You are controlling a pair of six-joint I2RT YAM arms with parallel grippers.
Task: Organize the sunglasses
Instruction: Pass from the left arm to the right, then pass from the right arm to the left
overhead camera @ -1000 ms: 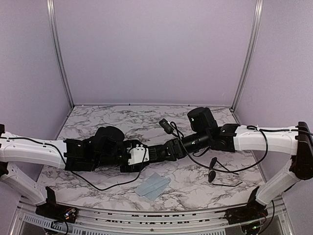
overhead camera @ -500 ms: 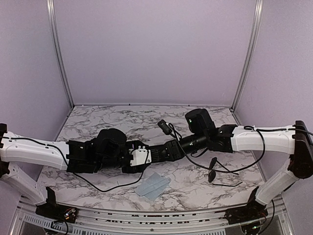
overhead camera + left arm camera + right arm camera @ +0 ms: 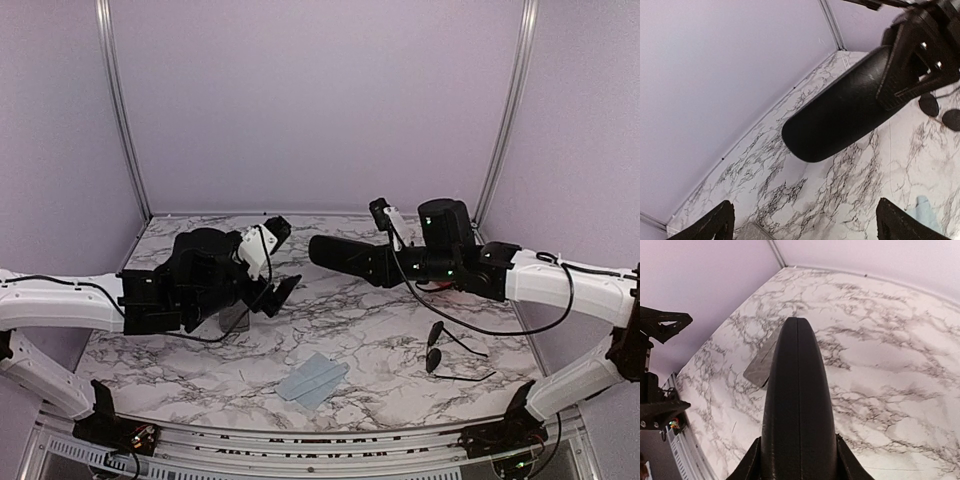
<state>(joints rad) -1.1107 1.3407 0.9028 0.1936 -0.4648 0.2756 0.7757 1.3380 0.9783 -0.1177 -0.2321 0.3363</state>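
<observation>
Examiner: What was recorded of the grippers?

Inspector: The left gripper (image 3: 281, 259) was found with its jaws spread wide and nothing between them, drawn back toward the left. A second earlier it had been closed against the glossy black oval case (image 3: 340, 252) over the middle of the table. The right gripper (image 3: 380, 262) was found clamped across that case, which was carried clear of the marble table (image 3: 330, 320), higher and further back than before.

Examiner: What was concluded from the change?

Inspector: A handover was judged complete, the case being borne by the right gripper alone. The left arm was thereby freed, perhaps for the loose pair.

Examiner: Where were the sunglasses located?

Inspector: One pair of sunglasses (image 3: 437, 352) was noted on the table at the near right, arms spread, well apart from both grippers and unmoved. A second pair was not seen.

Examiner: And the containers?

Inspector: The oval case was observed shut along its seam, and its contents could not be determined. A grey rectangular case (image 3: 761, 366) was noted flat on the table beneath the left arm, and whether anything was held in it could not be told. A pale blue cloth (image 3: 312, 378) was noted near the front edge, in no container.
</observation>
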